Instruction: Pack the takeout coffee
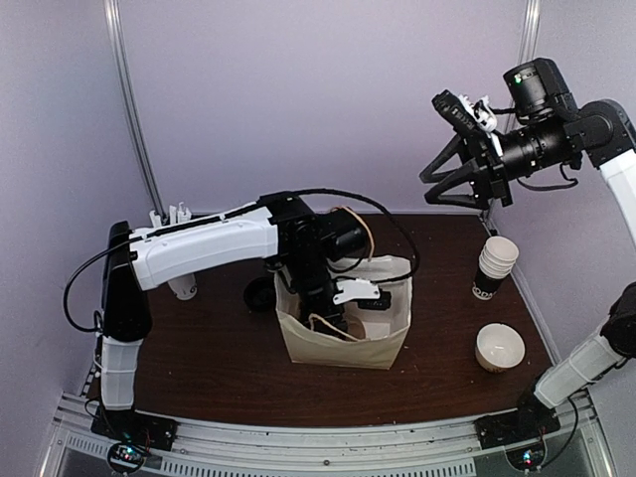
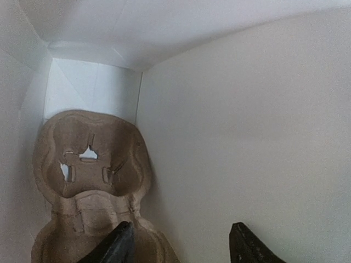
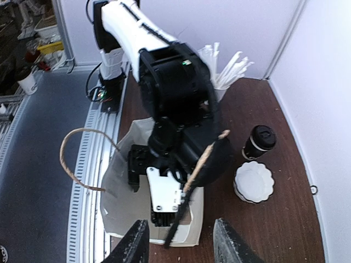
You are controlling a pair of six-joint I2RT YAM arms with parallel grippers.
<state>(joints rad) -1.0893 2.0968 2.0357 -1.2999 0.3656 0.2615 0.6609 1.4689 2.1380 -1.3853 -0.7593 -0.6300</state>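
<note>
- We see the takeout coffee (image 3: pixel 259 142) standing upright on the desk (image 1: pixel 199 368) with its black lid on. It is outside the paper bag (image 1: pixel 343 346), near the bag's far side.
- A white fluted dish (image 3: pixel 254 182) sits just beside the cup, and a cup of straws (image 3: pixel 224 66) stands farther along the same side.
- The left claw (image 2: pixel 182 227) is down inside the bag, so the bag wall lies between it and the coffee. Its fingers stand apart with nothing between them.
- Below that claw we see a moulded pulp carrier (image 2: pixel 90 164) lying on the bag's floor, pushed into a corner.
- The right claw (image 3: pixel 181 224) hangs high above the desk's far right, well apart from the coffee, its fingers spread and holding nothing.
- On the right side of the desk stand a stack of nested cups (image 1: pixel 494 266) and a white bowl (image 1: pixel 500 347).
</note>
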